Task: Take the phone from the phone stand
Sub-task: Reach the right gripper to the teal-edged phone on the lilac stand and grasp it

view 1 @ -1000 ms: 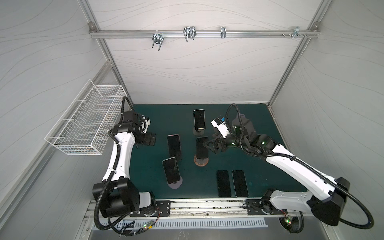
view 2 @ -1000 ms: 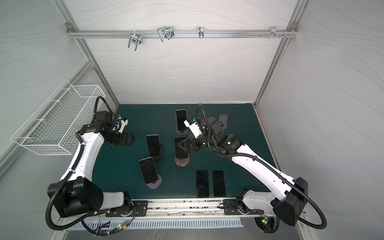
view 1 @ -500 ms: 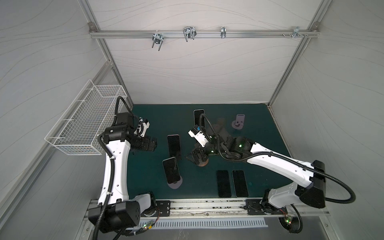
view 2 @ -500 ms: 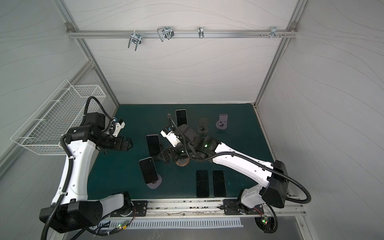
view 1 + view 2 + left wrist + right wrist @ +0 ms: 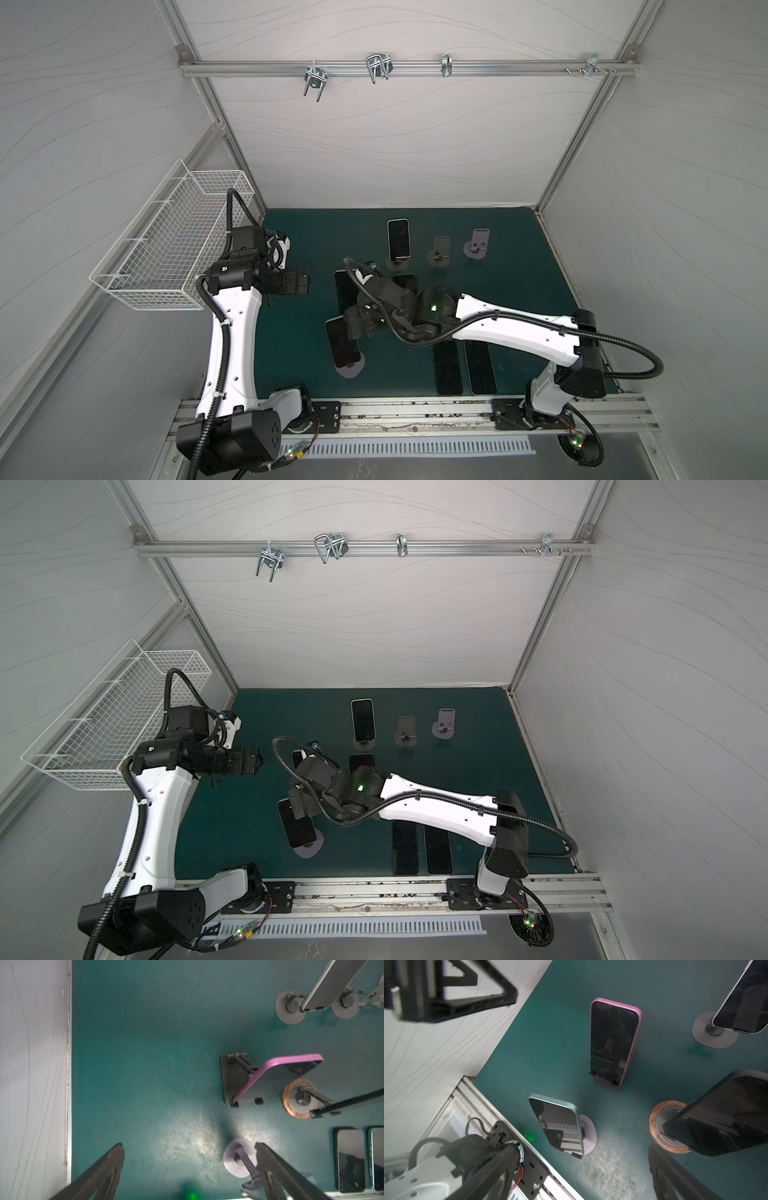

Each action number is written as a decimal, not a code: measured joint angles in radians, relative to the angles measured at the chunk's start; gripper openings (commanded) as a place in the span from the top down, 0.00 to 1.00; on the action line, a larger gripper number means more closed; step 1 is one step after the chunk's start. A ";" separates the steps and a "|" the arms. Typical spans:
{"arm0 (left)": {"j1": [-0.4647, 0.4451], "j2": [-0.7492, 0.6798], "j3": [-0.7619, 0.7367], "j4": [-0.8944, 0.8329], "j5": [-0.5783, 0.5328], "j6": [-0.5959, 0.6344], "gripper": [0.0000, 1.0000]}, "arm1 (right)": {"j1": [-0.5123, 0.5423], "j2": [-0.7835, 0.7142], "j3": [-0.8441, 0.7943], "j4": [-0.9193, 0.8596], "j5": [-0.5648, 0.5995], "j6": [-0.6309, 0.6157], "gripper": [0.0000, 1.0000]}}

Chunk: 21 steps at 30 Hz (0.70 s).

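Note:
Several phones lean on stands on the green mat. A light-blue phone [image 5: 558, 1126] [image 5: 341, 345] rests on a lilac phone stand [image 5: 588, 1134] at the front. A pink phone [image 5: 612, 1041] [image 5: 280, 1076] sits on a black stand behind it. A dark phone [image 5: 726, 1115] leans on a wood-ringed stand [image 5: 654, 1120]. My right gripper [image 5: 581, 1165] [image 5: 353, 328] hangs open above the light-blue phone's top edge, holding nothing. At the mat's left side my left gripper [image 5: 190, 1153] [image 5: 301, 284] is open and empty.
Another phone [image 5: 398, 244] stands at the back on a grey stand, with two bare stands [image 5: 439, 251] [image 5: 478, 245] beside it. Two phones [image 5: 448, 368] [image 5: 480, 368] lie flat at the front right. A wire basket [image 5: 166, 249] hangs on the left wall.
My right arm has swung left and forward, from the wood-ringed stand to above the light-blue phone. The left arm has shifted a little to the left. Both grippers have opened slightly wider.

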 measured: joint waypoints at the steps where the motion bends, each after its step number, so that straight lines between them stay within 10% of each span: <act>1: 0.000 0.004 -0.010 0.021 -0.003 -0.006 0.00 | 0.015 0.013 0.012 -0.006 0.024 0.016 0.01; 21: 0.000 0.053 -0.097 0.254 -0.041 -0.080 0.00 | 0.116 0.298 0.301 -0.168 0.252 0.179 0.01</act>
